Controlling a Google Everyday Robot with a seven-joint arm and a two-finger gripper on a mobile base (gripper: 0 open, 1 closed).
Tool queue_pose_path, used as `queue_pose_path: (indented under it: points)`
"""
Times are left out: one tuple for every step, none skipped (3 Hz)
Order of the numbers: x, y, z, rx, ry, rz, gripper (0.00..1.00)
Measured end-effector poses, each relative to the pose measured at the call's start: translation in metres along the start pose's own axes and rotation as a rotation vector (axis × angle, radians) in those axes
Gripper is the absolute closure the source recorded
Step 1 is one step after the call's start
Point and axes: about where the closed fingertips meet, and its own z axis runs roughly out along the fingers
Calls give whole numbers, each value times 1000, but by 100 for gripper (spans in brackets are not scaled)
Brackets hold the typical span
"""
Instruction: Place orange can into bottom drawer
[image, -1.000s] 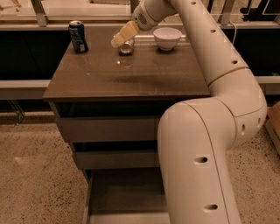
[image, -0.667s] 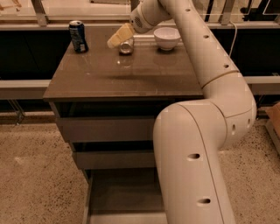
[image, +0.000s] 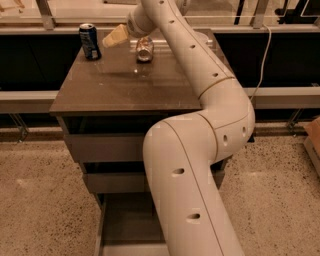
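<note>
The orange can (image: 145, 49), dented and shiny, lies on its side on the brown cabinet top (image: 120, 82) near its far edge. My gripper (image: 114, 37) hangs above the top, just left of the can and right of the dark blue can (image: 90, 41). It holds nothing that I can see. The bottom drawer (image: 125, 222) is pulled out at the foot of the cabinet, mostly hidden behind my arm.
My white arm (image: 200, 140) sweeps across the right side of the cabinet and hides a white bowl seen earlier. Two upper drawers (image: 105, 147) are closed. A ledge with dark panels runs behind the cabinet. The floor is speckled.
My gripper has moved left, from above the orange can toward the blue can. My arm has swung left and now covers the white bowl.
</note>
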Motion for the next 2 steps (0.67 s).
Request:
queue_pose_path:
  points:
    - [0, -2, 12, 12, -12, 55, 0]
    - [25, -5, 22, 45, 84, 65, 0]
